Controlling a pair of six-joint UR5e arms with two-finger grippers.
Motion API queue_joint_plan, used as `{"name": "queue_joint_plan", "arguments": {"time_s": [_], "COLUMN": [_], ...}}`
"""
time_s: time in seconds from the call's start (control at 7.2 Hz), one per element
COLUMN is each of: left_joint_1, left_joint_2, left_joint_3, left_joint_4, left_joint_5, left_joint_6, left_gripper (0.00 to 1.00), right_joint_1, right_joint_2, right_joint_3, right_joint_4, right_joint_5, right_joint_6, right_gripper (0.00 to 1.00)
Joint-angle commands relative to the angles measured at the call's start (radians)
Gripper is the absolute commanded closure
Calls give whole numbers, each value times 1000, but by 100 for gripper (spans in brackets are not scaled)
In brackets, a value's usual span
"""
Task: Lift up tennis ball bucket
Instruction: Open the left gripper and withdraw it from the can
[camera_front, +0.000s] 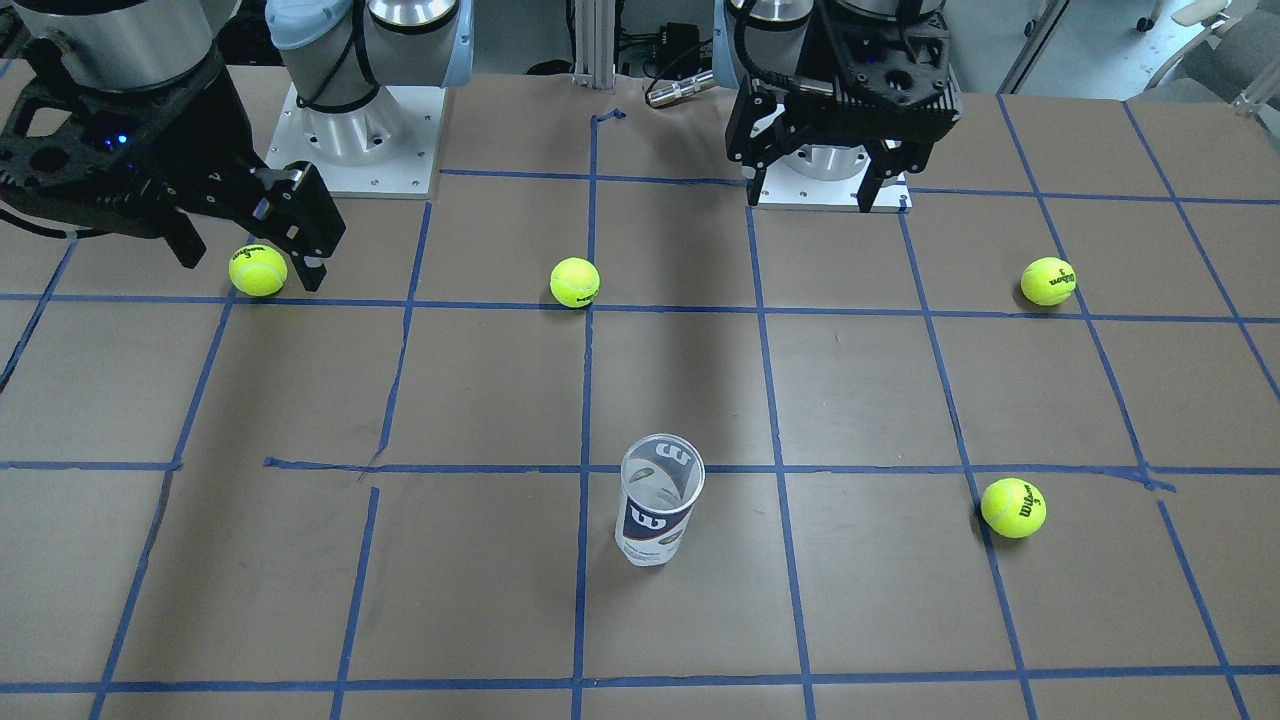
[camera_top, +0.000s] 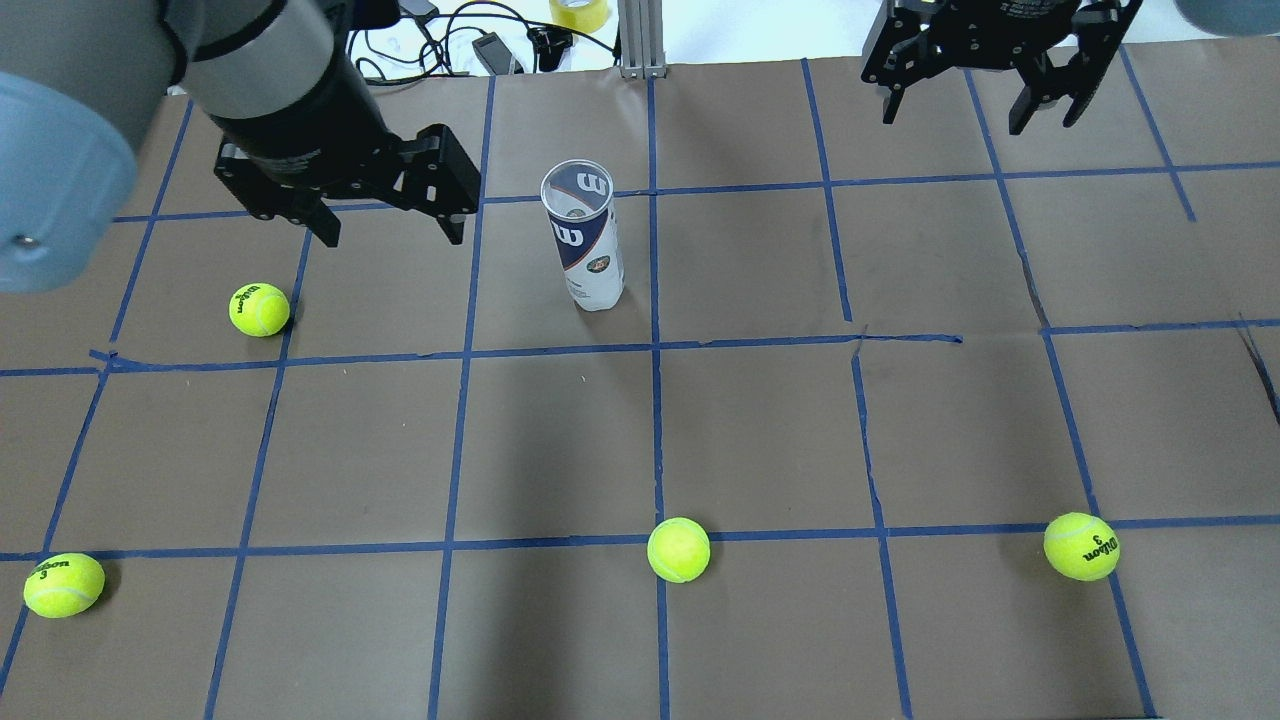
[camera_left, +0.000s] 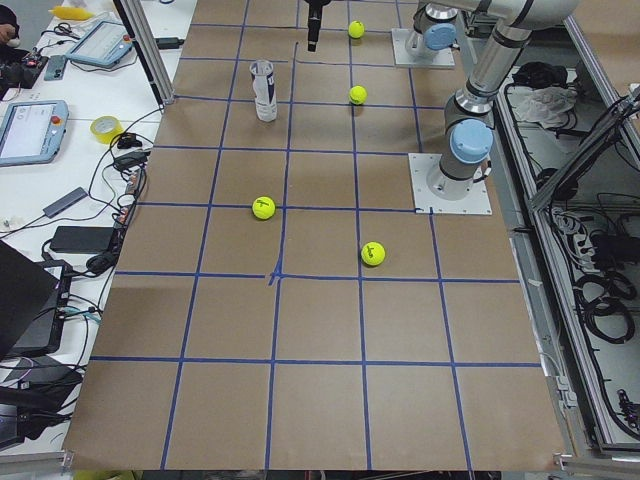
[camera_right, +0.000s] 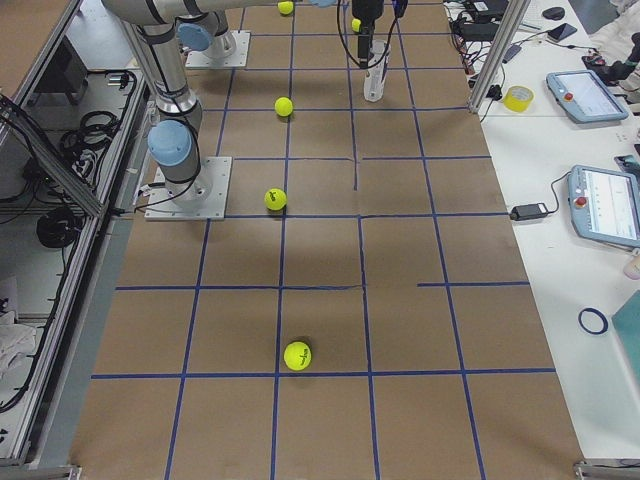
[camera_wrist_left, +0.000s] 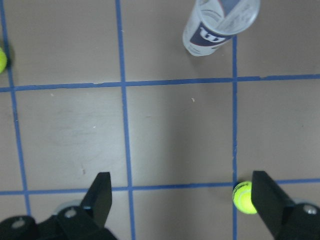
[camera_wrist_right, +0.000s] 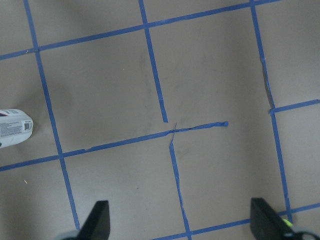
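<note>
Silver arms (camera_top: 270, 60) with pale-blue joint caps (camera_top: 50, 170), black openwork end effectors (camera_top: 392, 238), white bases (camera_front: 405, 150)

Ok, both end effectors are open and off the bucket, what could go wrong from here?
The tennis ball bucket stands upright, slim and apparently empty; a finger clipping it could tip it.
Its clear plastic wall looks slick, so a light squeeze from the left end effector might slip.
A tennis ball shows beside that end effector's finger in its wrist view; a low sweep could knock it.
</note>
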Motion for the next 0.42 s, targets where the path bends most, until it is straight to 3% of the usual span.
{"name": "queue_joint_plan", "arguments": {"time_s": [0.0, 0.28], "left_joint_1": [42, 42], "left_joint_2": [13, 13], "left_joint_3": [-1, -3], "left_joint_4": [-13, -13], "left_joint_5": [-18, -18], "left_joint_6": [29, 29], "left_gripper": [0, 0], "right_joint_1": [-1, -1], "right_joint_2": [5, 7], "right_joint_3": [0, 0], "right_joint_4": [3, 15], "right_joint_5": [1, 2], "right_joint_6": [8, 11], "right_gripper": [0, 0]}}
